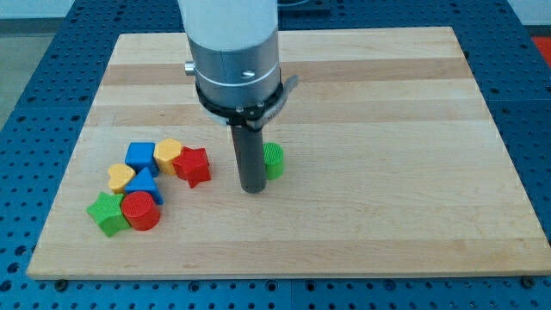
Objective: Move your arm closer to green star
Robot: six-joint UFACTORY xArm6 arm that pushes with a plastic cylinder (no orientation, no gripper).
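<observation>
The green star (106,213) lies at the view's lower left, at the left end of a cluster of blocks. My tip (253,189) rests on the board near the middle, well to the right of the star. The rod stands right beside a green round block (274,160), which is partly hidden behind it. Between the tip and the star lie a red star (194,165), a red cylinder (140,212) and a blue triangle (144,184).
The cluster also holds a blue cube (140,157), a yellow block (167,153) and a yellow heart (121,177). The wooden board (387,172) has its left edge close to the cluster. A blue perforated table surrounds it.
</observation>
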